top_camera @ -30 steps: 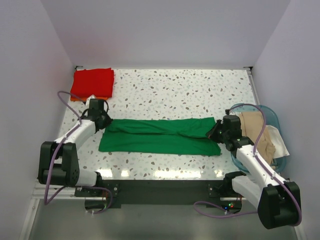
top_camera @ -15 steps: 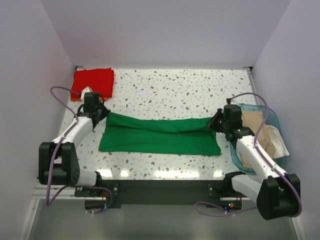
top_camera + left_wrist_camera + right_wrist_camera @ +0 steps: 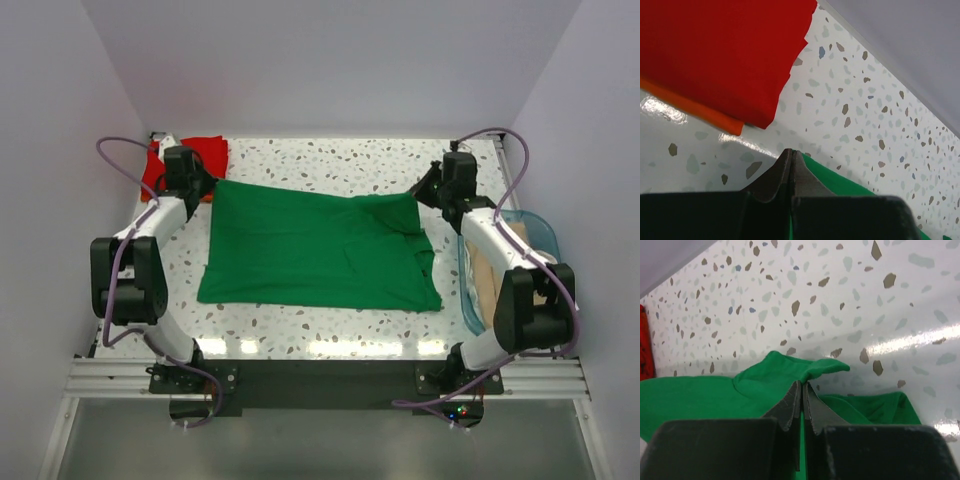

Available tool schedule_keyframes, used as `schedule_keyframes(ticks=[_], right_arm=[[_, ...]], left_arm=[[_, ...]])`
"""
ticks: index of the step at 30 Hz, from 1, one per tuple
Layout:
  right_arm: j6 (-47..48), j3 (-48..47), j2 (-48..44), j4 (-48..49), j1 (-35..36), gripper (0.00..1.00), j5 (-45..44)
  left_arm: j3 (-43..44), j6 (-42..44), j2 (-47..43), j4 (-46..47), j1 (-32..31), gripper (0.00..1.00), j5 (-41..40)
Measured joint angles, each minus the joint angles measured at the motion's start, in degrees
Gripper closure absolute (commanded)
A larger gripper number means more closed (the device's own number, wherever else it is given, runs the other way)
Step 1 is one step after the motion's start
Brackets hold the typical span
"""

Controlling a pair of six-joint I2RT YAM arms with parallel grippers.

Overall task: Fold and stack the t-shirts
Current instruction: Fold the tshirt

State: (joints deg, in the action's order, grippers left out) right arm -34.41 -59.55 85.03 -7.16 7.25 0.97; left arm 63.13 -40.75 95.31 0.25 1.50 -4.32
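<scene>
well, the green t-shirt (image 3: 315,250) lies spread on the counter (image 3: 330,165) just left of the blue basket (image 3: 538,236), with its near hem flat and its far edge drawn out toward the back wall. the right hand (image 3: 420,193) is pinched tight on the far corner nearest the basket, and its wrist view shows a small ridge of green cloth gathered in the closed jaws. the left hand (image 3: 205,184) is pinched on the far corner farthest from the basket, though its wrist view shows the cloth only at the very tips, so that hold looks thin. the red t-shirt (image 3: 208,150) sits folded on an orange t-shirt (image 3: 690,107), well apart from the basket and just beyond that left corner.

the step in hand looks like laying the shirt out flat before the first fold. to do it well, both corners should go down together with even pull, so the far edge lands straight. the cloth on the side toward the basket is rumpled around the sleeve, so a slight draw of the right hand toward the basket would likely smooth it. the left corner should be set down short of the red pile and not dragged over it. release should wait until the cloth rests on the counter, or the corners may spring back and crease.
</scene>
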Motion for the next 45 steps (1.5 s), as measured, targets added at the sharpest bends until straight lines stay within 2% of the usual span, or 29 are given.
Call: schedule_keyframes(ticks=[6, 13, 19, 25, 32, 45], right_arm=[[1.7, -5.3, 3.8, 1.6, -0.7, 1.0, 0.1], [2.5, -4.9, 3.8, 2.2, -0.8, 1.0, 1.8], [1.8, 3.7, -0.5, 2.2, -0.9, 1.0, 3.1], [0.9, 12.5, -9.8, 0.9, -0.9, 1.0, 3.7], [0.8, 18.5, -19.2, 0.7, -0.9, 1.0, 4.7], [-0.5, 28.1, -23.8, 0.2, -0.9, 1.0, 7.4]], left_arm=[[1.5, -0.1, 2.9, 2.2, 0.8, 1.0, 1.9], [1.1, -0.1, 3.4, 3.2, 1.2, 1.0, 2.8], [-3.9, -0.8, 2.1, 4.3, 1.2, 1.0, 2.7], [-9.9, -2.4, -2.2, 3.5, 1.5, 1.0, 1.2], [-14.3, -3.8, -7.6, 3.1, 1.6, 1.0, -0.6], [-23.3, -6.3, -13.7, 1.8, 1.7, 1.0, -3.4]])
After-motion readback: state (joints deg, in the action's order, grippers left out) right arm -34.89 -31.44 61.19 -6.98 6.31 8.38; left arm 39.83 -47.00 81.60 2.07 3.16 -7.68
